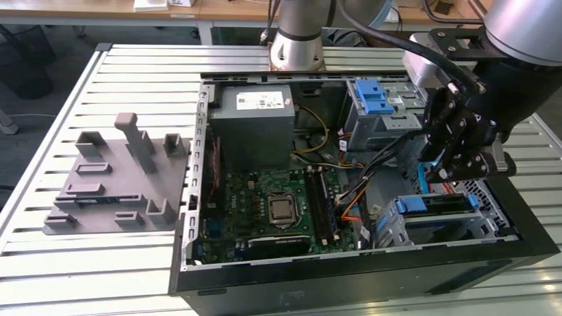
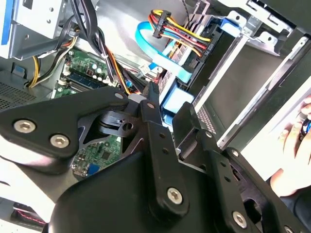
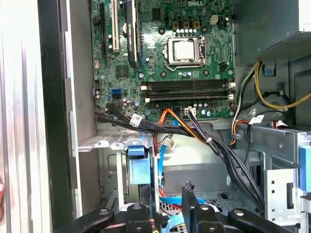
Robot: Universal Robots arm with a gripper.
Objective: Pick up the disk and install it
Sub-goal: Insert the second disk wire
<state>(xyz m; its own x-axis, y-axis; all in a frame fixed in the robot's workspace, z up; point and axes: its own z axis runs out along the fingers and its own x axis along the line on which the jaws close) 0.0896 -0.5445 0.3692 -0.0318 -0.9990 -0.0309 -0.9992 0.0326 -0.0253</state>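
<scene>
Standing at the exterior view's left is a grey fixture (image 1: pixel 114 178). Beside it lies the opened computer case (image 1: pixel 188 217), and at right the gripper (image 1: pixel 452 172) hangs above the drive cage (image 1: pixel 443 222) – seemingly lined up for insertion. A blue edge beneath it may be the disk (image 1: pixel 425 172) – whether the jaws clasp it cannot be told.

Close wrist views over motherboard (image 3: pixel 165 53)

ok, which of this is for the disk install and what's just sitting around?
Job: gripper, drive cage near it, open computer case.
Sitting around: grey fixture on the table, power supply, motherboard, cable bundle.
</scene>
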